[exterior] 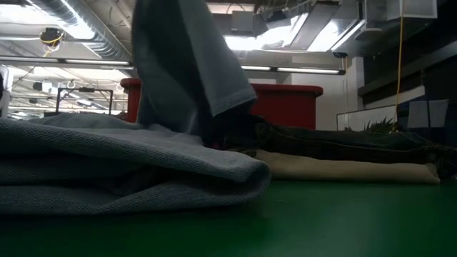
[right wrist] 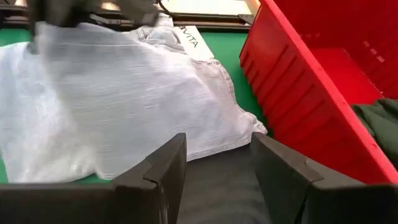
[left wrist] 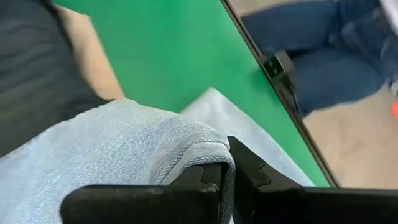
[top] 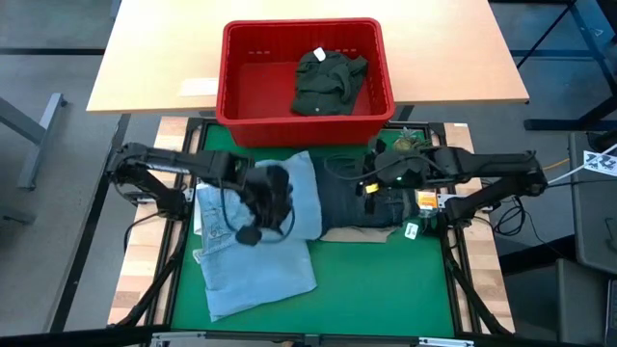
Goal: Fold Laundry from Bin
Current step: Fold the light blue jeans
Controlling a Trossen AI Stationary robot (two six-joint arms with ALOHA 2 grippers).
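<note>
- The left gripper (top: 262,200) is clamped tight on a fold of the light blue jeans (top: 253,253), lifting it above the green mat (top: 386,284); the rest of the jeans lies on the mat's left part.
- The dark navy jeans (top: 359,202) lie right of them on the beige trousers (top: 359,234), near the mat's centre.
- The right gripper (top: 371,183), fingers (right wrist: 165,168) spread and empty, hovers over the navy jeans.
- The red bin (top: 307,114) stands beyond the mat, holding 1 dark olive-green piece (top: 328,82).
- On the light jeans a label (right wrist: 191,38) reads "VITA".
</note>
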